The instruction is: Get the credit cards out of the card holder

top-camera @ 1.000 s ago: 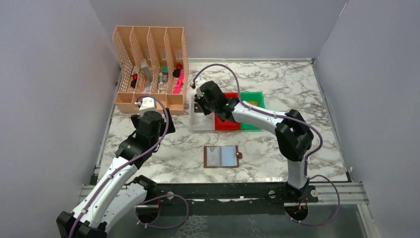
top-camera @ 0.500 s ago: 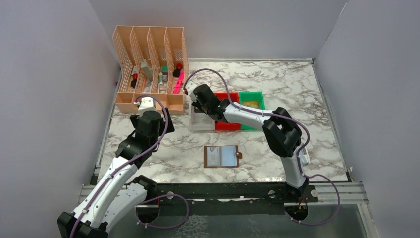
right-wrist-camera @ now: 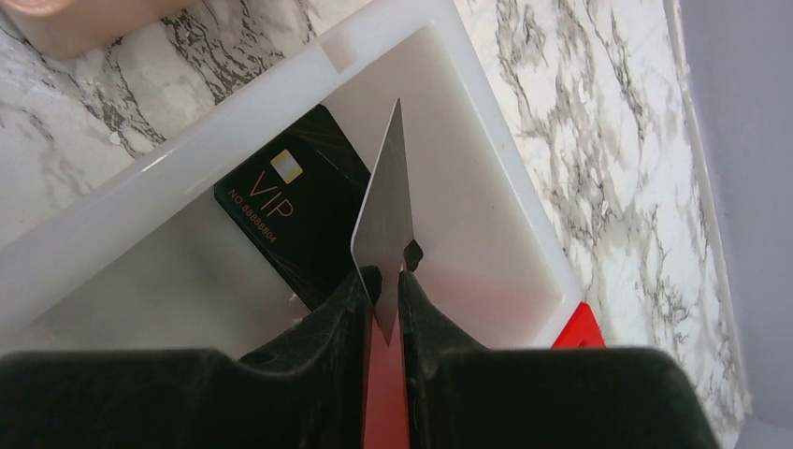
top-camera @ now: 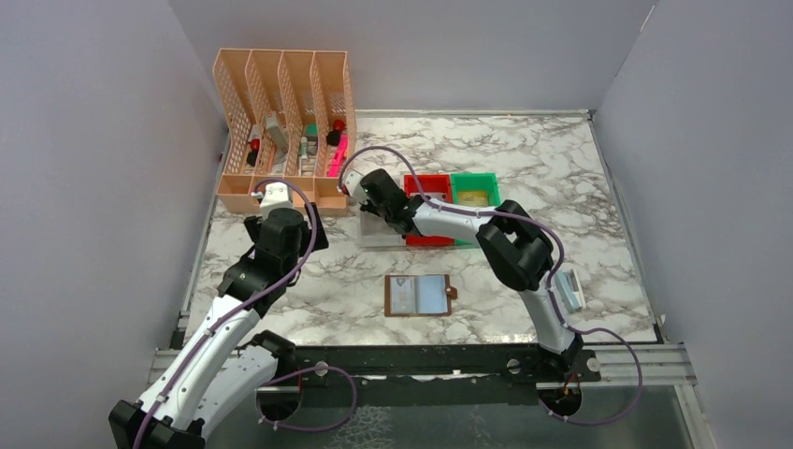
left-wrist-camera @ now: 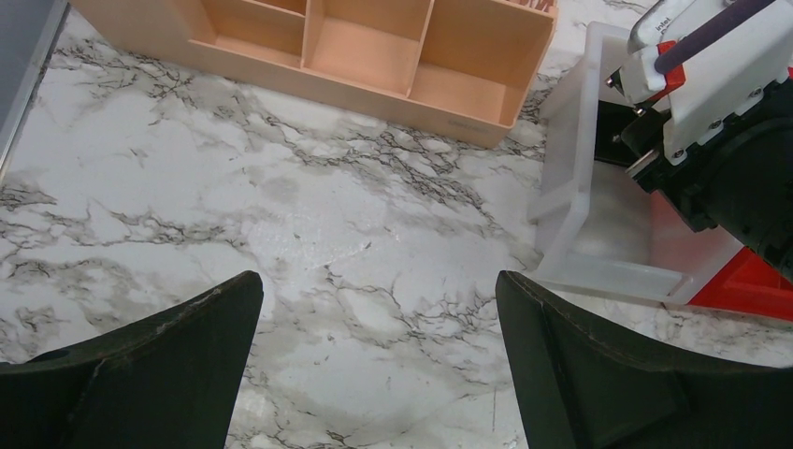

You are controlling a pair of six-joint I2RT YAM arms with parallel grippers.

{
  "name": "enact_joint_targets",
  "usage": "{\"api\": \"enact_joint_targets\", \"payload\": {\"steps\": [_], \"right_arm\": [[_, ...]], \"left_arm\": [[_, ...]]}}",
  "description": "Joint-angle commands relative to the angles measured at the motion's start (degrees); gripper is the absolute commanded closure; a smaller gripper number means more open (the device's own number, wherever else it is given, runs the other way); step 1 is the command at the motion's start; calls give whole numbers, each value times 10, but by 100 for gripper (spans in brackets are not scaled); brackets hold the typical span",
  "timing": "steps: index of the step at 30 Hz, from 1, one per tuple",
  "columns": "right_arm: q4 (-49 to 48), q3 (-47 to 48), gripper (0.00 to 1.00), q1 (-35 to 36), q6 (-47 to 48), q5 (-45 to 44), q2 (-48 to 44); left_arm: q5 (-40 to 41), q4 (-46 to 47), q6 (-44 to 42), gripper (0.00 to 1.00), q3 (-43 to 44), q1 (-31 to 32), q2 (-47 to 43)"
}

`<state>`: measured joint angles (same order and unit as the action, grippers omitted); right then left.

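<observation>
The brown card holder (top-camera: 419,296) lies open on the marble table, pale blue pockets up, snap tab at its right edge. My right gripper (right-wrist-camera: 385,281) is just opening, letting go of a silvery-white card (right-wrist-camera: 388,201), edge-on over the white bin (right-wrist-camera: 486,187). A black VIP card (right-wrist-camera: 290,206) lies flat in that bin. From above, the right gripper (top-camera: 371,198) hangs over the white bin (top-camera: 379,236). A gold card (top-camera: 473,197) lies in the green bin (top-camera: 475,180). My left gripper (left-wrist-camera: 379,309) is open and empty above bare marble, left of the white bin (left-wrist-camera: 570,201).
An orange mesh file organizer (top-camera: 285,131) with small items stands at the back left. A red bin (top-camera: 425,182) sits between the white and green bins. A small light-blue block (top-camera: 568,289) lies at the right. Grey walls enclose the table.
My right gripper has moved down and slightly left, staying over the white bin, the arm folding in. The left arm has barely moved.
</observation>
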<state>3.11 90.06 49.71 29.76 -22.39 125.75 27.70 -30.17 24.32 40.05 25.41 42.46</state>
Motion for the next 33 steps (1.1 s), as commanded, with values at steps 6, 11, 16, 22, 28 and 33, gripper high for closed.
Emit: {"api": "enact_joint_targets", "payload": {"steps": [6,11,16,22,28,33], "right_arm": [[-1,-3,74,-1,15,19,5],[1,-4,65,-1,7,25,5],[-10,-9,57,-2,-9,30,-1],[-15,-3,56,-1,-38,22,5],[-9,-7,54,-2,-55,3,-1],[-3,-26,51,-5,-94,39,-31]], "left_arm": [[-6,0,-3,2,2,-8,1],[-9,1,-3,2,1,-10,0],[-11,2,-3,2,1,-11,2],[-14,2,-5,2,1,-12,1],[-14,4,-4,2,0,-12,0],[-15,4,-5,2,0,-13,1]]}}
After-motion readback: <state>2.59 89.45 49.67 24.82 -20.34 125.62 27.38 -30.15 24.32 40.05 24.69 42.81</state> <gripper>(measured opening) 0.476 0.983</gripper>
